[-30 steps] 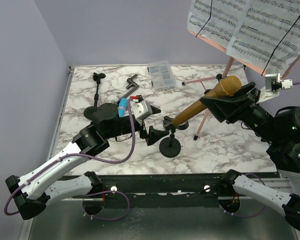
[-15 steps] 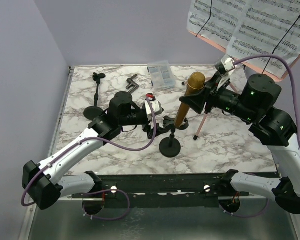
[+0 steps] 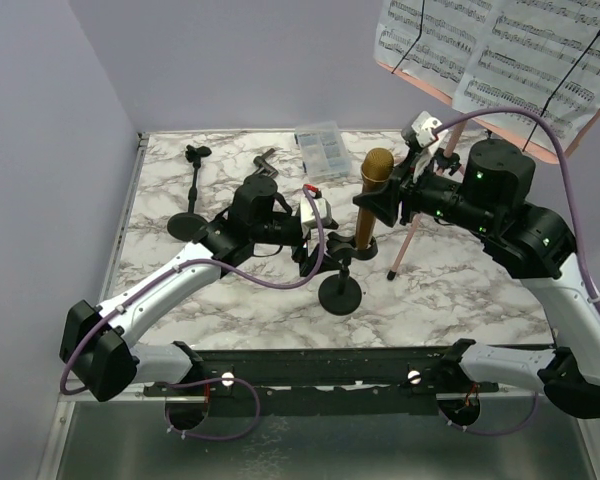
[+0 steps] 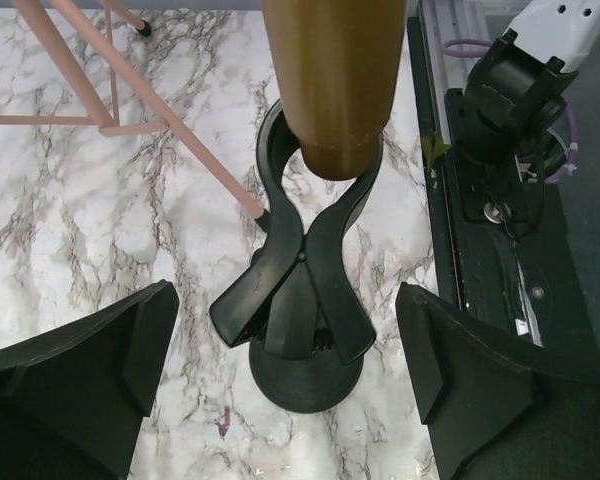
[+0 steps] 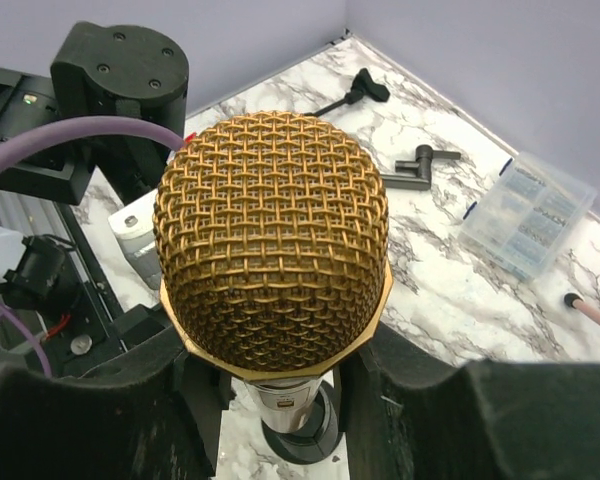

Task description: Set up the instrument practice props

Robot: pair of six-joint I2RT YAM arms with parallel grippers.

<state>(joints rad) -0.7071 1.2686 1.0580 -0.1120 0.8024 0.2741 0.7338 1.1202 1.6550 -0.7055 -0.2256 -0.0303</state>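
Upright mid-table: gold microphone [image 3: 372, 195], tail end at the fork of the pole clip [image 4: 305, 250]. Right arm reaches in level, right gripper [image 3: 382, 205] clamped below the head. Left gripper [image 4: 280, 385] low, jaws wide apart flanking the clip, touching nothing.

Centre frame: my right gripper [image 3: 382, 205] clamps the gold microphone [image 3: 369, 192] near upright, its tail down at the clip of the round-based pole [image 3: 339, 291]. My left gripper [image 3: 308, 255], jaws spread, sits just left of that clip. A second pole [image 3: 194, 190] lies flat at upper left.
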